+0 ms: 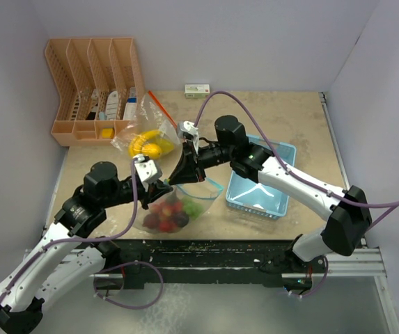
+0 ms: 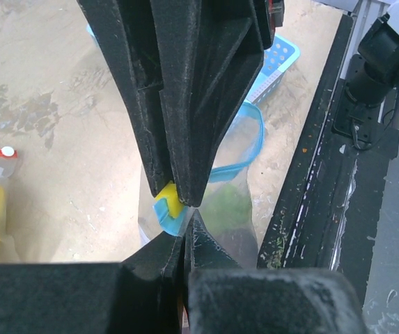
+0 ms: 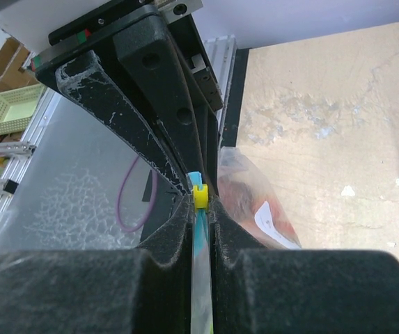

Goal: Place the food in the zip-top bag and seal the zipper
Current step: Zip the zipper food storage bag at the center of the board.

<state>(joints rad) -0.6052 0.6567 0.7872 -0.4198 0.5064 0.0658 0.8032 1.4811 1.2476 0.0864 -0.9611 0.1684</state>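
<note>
The clear zip-top bag [image 1: 198,206] lies at the table's near middle. The food [image 1: 168,217], red, dark purple and green pieces, is inside it. Its blue zipper rim [image 1: 214,189] arcs open on the right side. My left gripper [image 1: 163,191] is shut on the bag's end by the yellow slider [image 2: 166,199]. Tip to tip with it, my right gripper [image 1: 175,181] is shut on the blue zipper strip [image 3: 200,243], and the slider [image 3: 199,195] sits at its fingertips. In the left wrist view green food [image 2: 230,206] shows through the bag.
A light-blue basket [image 1: 260,186] stands right of the bag, under the right arm. A second bag with yellow pieces [image 1: 147,143] lies behind, beside an orange organizer [image 1: 91,90] at the back left. A small box [image 1: 197,90] sits at the far wall.
</note>
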